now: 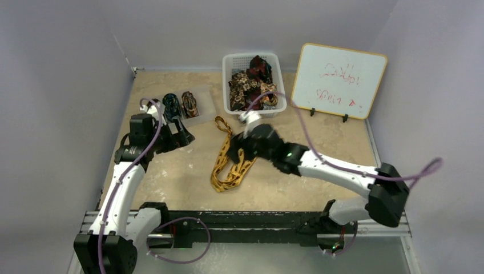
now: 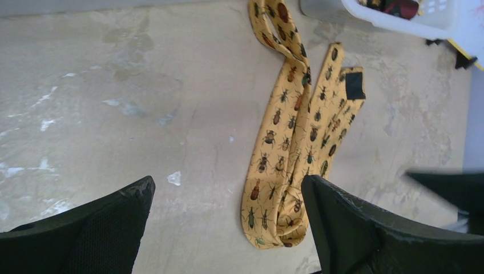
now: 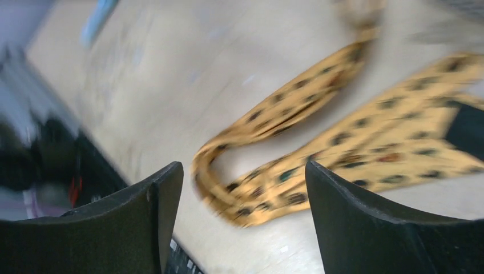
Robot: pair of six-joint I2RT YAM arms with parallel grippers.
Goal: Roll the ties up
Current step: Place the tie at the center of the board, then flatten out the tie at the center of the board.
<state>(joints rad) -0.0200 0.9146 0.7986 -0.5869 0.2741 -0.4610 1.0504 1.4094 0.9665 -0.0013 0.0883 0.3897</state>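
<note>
Black fingers of the right gripper (image 3: 242, 171) stand wide and empty above the golden-yellow tie (image 2: 285, 142), which lies loosely folded on the table (image 1: 171, 171) between the arms; left gripper (image 2: 228, 180) likewise wide, holding nothing. Step judged: straightening before rolling; next move calls for pinching one end. White basket (image 1: 228, 60) holds unrolled ties (image 1: 248, 85); clear tray (image 1: 206, 97) holds three rolled ties (image 1: 180, 105)

Table (image 1: 182, 182): a beige, stone-patterned top, marked with pale scuffs.
Middle: a golden-yellow tie (image 2: 279, 154) is laid flat, folded back on itself.
Far edge: a white basket (image 1: 253, 113) is set down, and a whiteboard (image 1: 339, 80) is stood to its right.
Far left: a clear tray (image 1: 206, 97) is placed, with rolled ties (image 1: 171, 105) on it.
</note>
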